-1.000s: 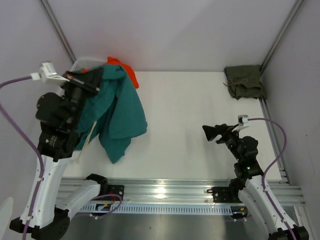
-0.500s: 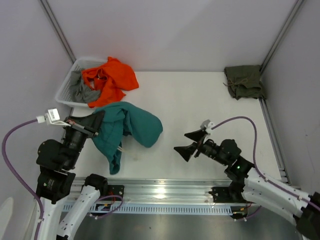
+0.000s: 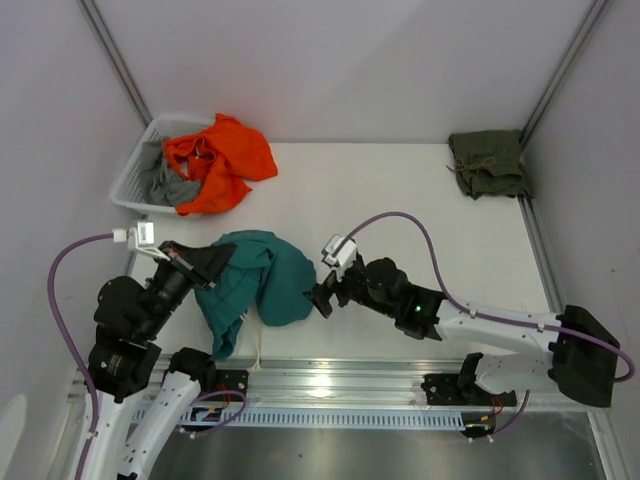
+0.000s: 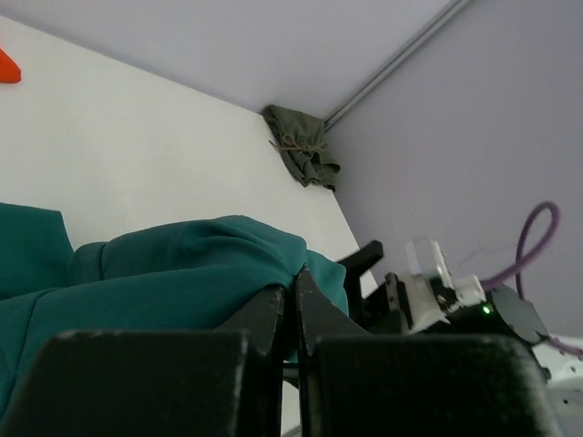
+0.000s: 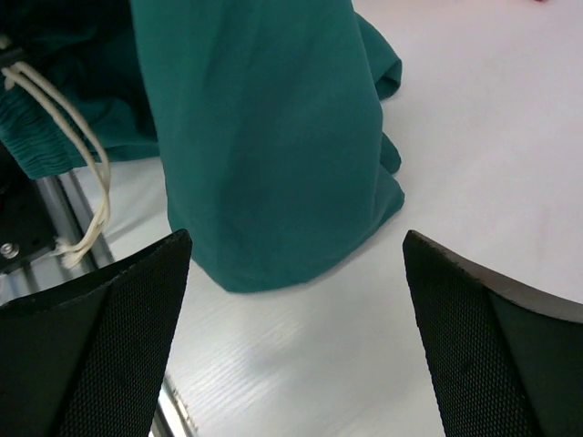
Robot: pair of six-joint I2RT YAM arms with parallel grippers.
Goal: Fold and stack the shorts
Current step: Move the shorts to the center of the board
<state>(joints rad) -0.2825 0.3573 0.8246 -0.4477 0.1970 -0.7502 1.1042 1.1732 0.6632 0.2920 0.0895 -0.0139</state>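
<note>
The soft teal-green cloth shorts (image 3: 268,285) hang from the left gripper above the white table (image 3: 400,200), near its front edge and left of centre. The left gripper (image 3: 207,264) is clenched on the shorts' left side; in the left wrist view its 2 black fingers (image 4: 273,314) press together with a fold of teal cloth pinched at their tips. An off-white drawstring cord (image 5: 84,173) hangs from the waistband toward the near rail. The right gripper (image 3: 322,298) sits just beside the shorts' right edge, its 2 fingers spread wide and holding nothing, with the teal cloth ahead of them. The folded olive-green cloth shorts (image 3: 488,163) rest in the far right corner, well apart from the teal pair. At the far left, a white plastic basket (image 3: 133,170) holds a bright orange garment (image 3: 215,160) and a grey garment (image 3: 165,186).
</note>
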